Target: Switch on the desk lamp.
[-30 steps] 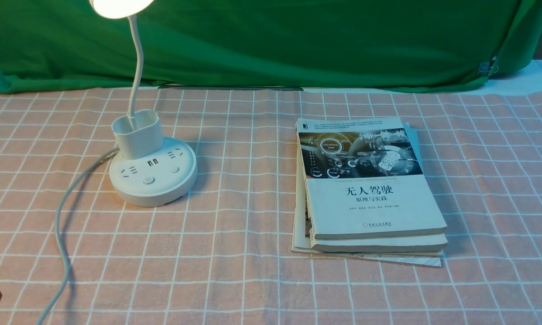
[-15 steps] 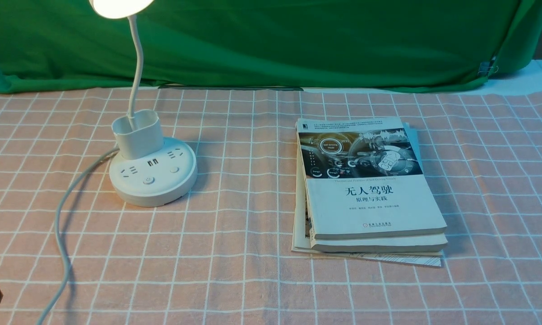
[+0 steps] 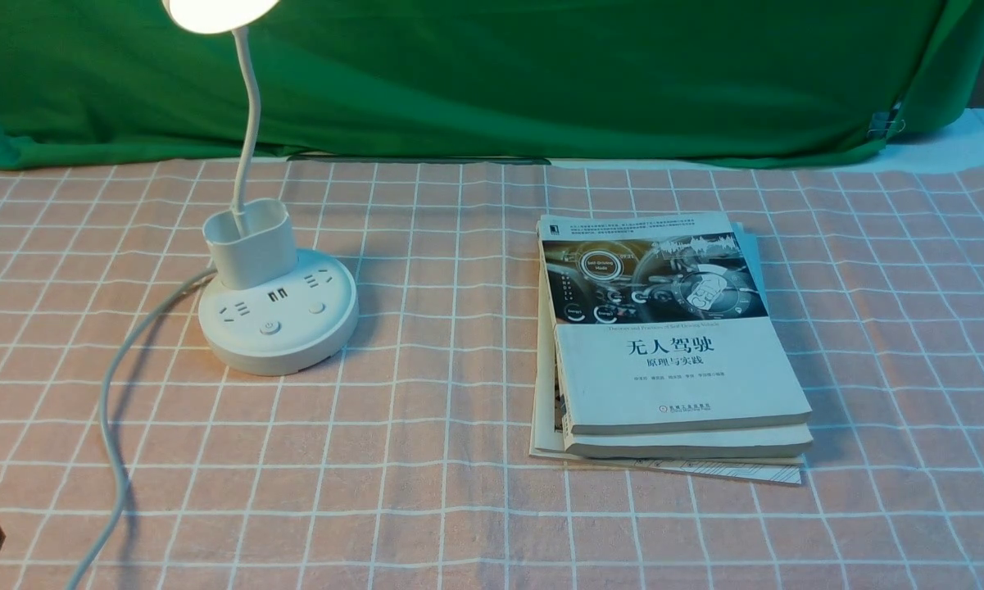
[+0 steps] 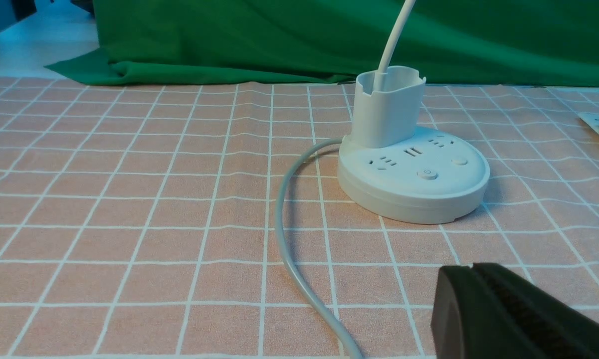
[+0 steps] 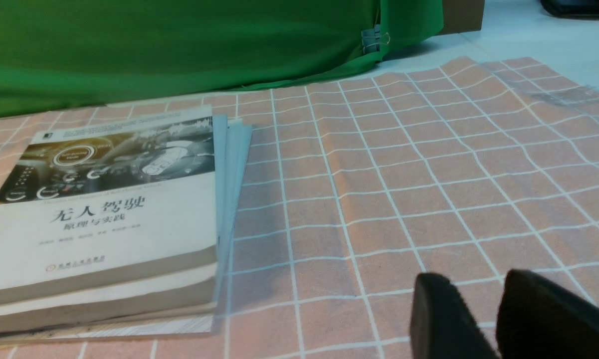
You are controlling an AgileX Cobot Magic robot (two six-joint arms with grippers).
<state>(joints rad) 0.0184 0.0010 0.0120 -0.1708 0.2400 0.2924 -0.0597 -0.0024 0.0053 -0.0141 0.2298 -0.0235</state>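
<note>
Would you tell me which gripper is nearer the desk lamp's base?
Left. The left gripper sits near the desk lamp base; the right gripper is beyond the stack of books, showing no lamp.

Little of the robot shows. The left gripper [image 4: 479, 271] is matte black, two blunt, rounded slabs with a thin seam between them and a finely ribbed inner face. The right gripper [image 5: 489, 299] shows two dark, rounded jaws with a fuzzy, felt-like edge and a narrow gap between. No cables, screws or markings are visible.
</note>
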